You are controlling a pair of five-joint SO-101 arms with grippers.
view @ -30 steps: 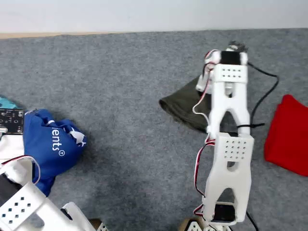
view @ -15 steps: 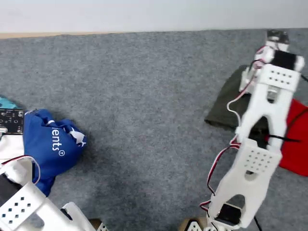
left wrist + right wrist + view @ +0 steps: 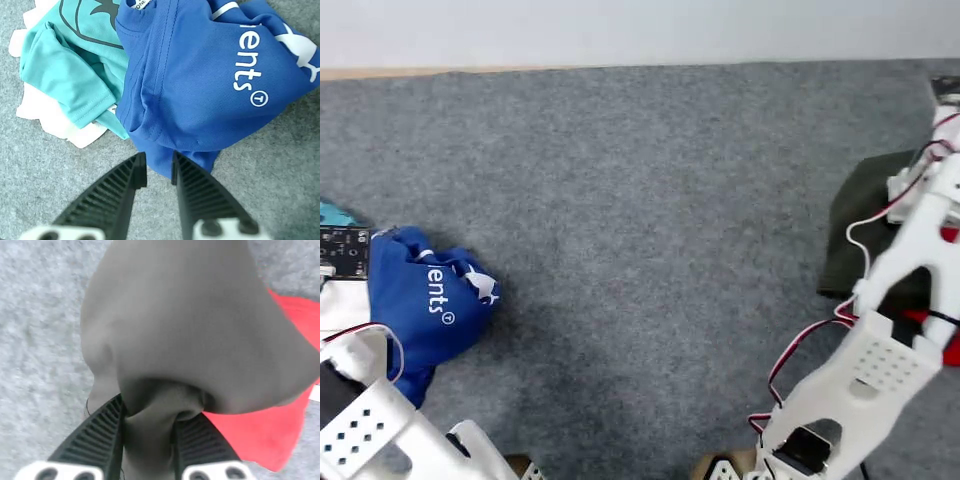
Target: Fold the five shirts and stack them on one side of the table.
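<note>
Bunching up, dark olive shirt [image 3: 190, 340], red shirt [image 3: 270, 435] beneath

blue shirt [image 3: 200, 85] overlapping teal shirt [image 3: 65, 75], grey mat [image 3: 280, 170]

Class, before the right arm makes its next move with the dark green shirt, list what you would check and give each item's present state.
1. Right gripper shut on the dark green shirt: ok.
2. Dark green shirt neatly folded: cannot tell, it bulges above the fingers.
3. Red shirt in place as base of the stack: ok, partly under the green one.
4. Left gripper free of cloth: ok, open beside the blue shirt.
5. Blue shirt folded: not ok, crumpled over a teal shirt.
</note>
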